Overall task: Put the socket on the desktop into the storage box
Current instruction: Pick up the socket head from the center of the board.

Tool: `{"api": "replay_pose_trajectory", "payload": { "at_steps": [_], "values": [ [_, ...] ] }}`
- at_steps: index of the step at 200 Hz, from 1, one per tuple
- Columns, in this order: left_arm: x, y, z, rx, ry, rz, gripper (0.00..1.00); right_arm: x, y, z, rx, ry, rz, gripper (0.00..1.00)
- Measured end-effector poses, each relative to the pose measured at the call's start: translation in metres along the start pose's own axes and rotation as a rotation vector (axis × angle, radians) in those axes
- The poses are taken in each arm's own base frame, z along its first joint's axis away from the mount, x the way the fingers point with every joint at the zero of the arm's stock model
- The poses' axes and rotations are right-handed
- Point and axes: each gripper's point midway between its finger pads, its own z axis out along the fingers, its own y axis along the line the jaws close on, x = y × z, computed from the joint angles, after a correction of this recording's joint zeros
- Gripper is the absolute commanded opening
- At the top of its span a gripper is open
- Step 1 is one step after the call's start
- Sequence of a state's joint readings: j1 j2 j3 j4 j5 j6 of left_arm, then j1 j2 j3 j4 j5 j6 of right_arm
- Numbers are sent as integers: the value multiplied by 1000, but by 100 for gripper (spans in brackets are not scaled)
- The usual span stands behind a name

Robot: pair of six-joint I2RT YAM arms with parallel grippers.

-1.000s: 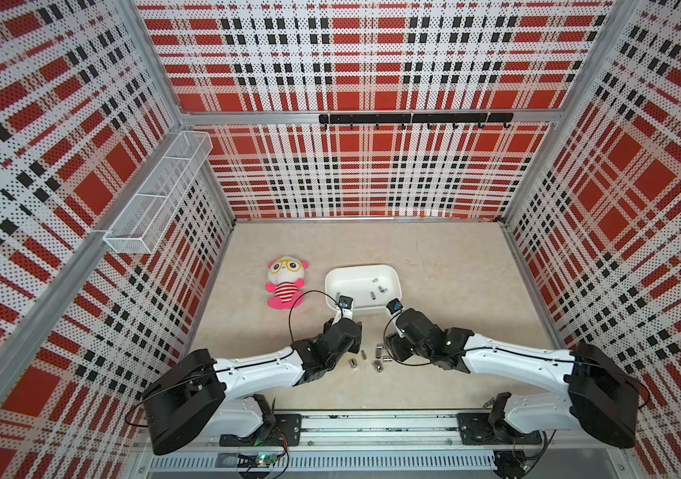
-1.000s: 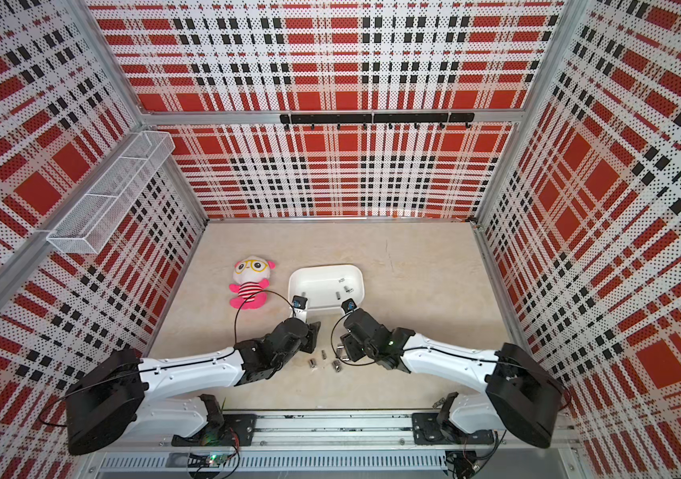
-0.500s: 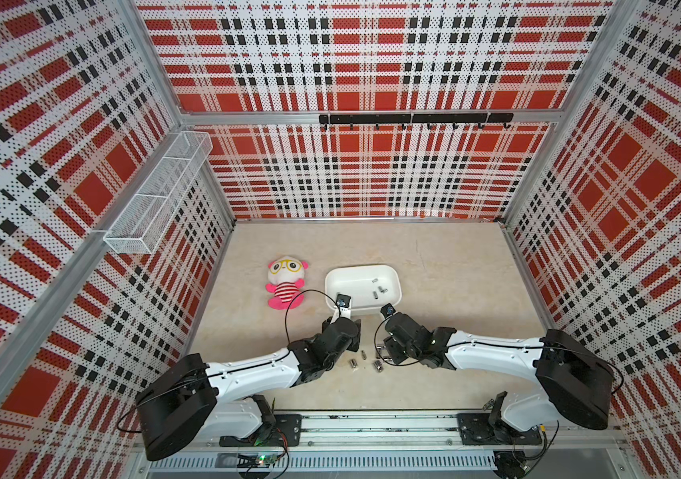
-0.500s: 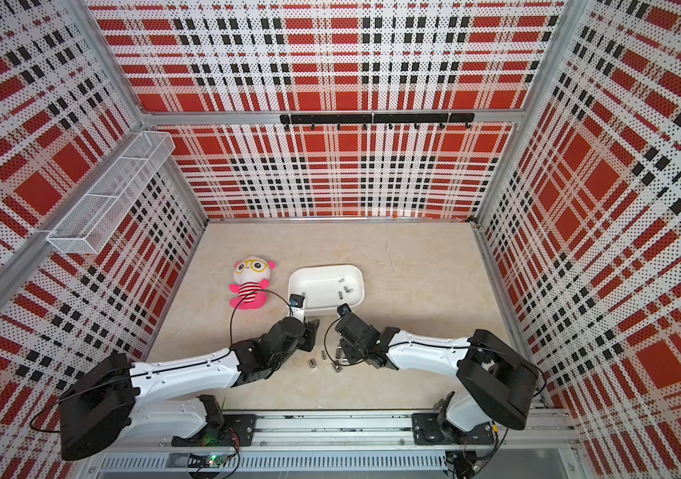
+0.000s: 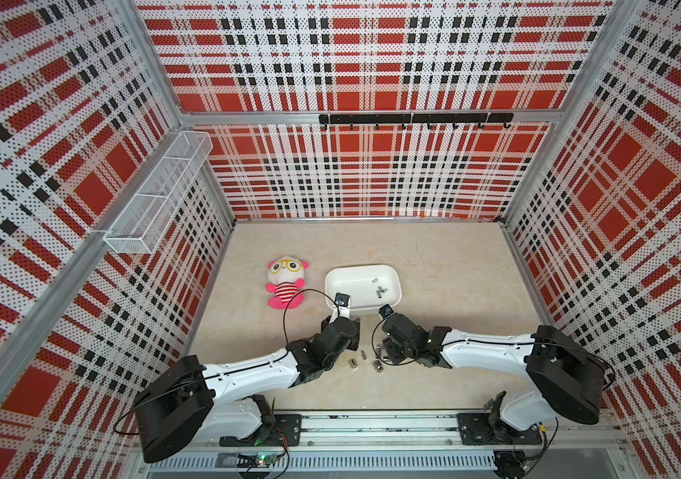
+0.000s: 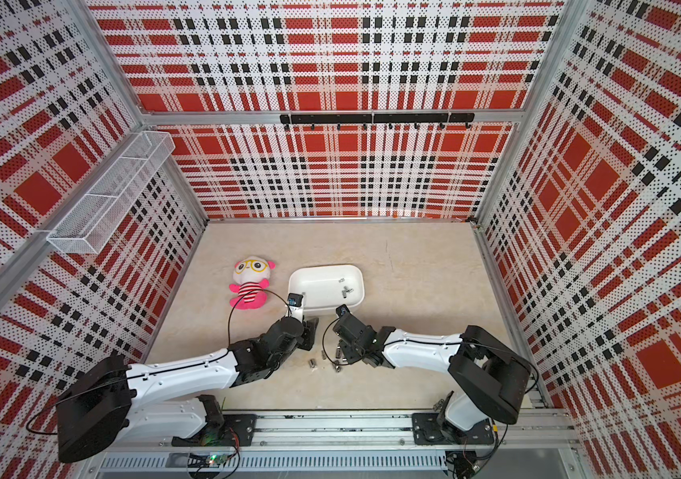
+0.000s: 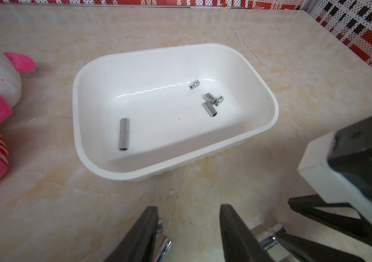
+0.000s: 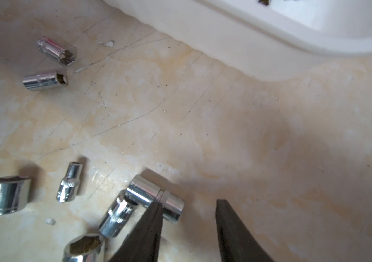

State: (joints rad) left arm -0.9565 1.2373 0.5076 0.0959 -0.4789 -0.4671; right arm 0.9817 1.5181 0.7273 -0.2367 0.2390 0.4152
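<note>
Several chrome sockets (image 8: 155, 197) lie loose on the beige desktop (image 5: 434, 257), in front of the white storage box (image 5: 363, 268). In both top views three of them (image 6: 313, 363) show between the two arms. The storage box (image 7: 76, 113) holds several sockets (image 7: 123, 133). My right gripper (image 8: 189, 202) is open and low over the desktop. One of its fingers (image 8: 151, 222) overlaps the end of a stepped socket, and nothing lies between the jaws. My left gripper (image 7: 189, 207) is open and empty, near the box's front wall, with sockets (image 7: 164, 247) beside its fingers.
A pink and white plush doll (image 5: 284, 282) lies left of the storage box. A white wire-mesh basket (image 5: 156, 199) hangs on the left wall and a black hook rail (image 5: 413, 119) on the back wall. Plaid walls enclose the desktop on three sides.
My right arm has shifted its elbow and forearm while its gripper stayed over the sockets, and its jaws have narrowed a little. The left arm has hardly moved.
</note>
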Motion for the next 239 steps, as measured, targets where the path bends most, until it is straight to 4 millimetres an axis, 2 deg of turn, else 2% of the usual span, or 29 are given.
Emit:
{"api": "replay_pose_trajectory", "payload": {
  "at_steps": [192,239],
  "values": [
    [-1,0,0,0,-2,-1,50,8,10,5,-26,31,-46,54],
    [-1,0,0,0,-2,-1,50,2,14,9,-28,28,-48,55]
  ]
}}
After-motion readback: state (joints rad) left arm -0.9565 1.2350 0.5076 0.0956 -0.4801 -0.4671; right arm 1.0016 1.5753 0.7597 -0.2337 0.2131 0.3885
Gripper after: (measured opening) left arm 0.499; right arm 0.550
